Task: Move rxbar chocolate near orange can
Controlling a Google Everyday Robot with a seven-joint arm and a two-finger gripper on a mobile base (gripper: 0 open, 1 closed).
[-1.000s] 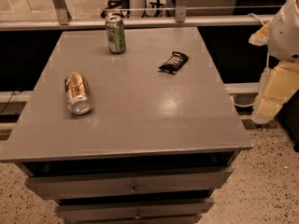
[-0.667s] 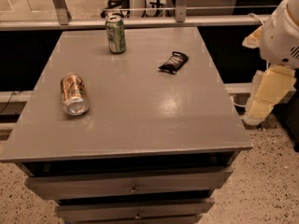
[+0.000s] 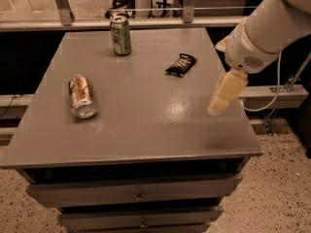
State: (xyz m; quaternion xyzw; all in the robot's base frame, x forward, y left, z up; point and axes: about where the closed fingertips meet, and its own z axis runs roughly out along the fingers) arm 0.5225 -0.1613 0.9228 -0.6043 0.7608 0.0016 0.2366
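Note:
The rxbar chocolate point(image 3: 181, 64) is a small black wrapper with white lettering, lying flat on the grey table point(image 3: 146, 130) at the back right. The orange can point(image 3: 82, 96) lies on its side on the left part of the table, its silver top facing the front. My gripper point(image 3: 216, 108) is cream-coloured and hangs from the white arm point(image 3: 265, 33) over the table's right side. It is in front of and to the right of the rxbar and clear of it, holding nothing that I can see.
A green and white can point(image 3: 120, 35) stands upright at the table's back left. The table has drawers point(image 3: 138, 196) below its front edge. A railing and dark floor lie behind; a cable point(image 3: 279, 89) runs at the right.
The arm has swung left from beyond the table's right edge, so the gripper is now over the table's right side. The orange can has rolled slightly right; the green and white can and the bar have not moved on the table.

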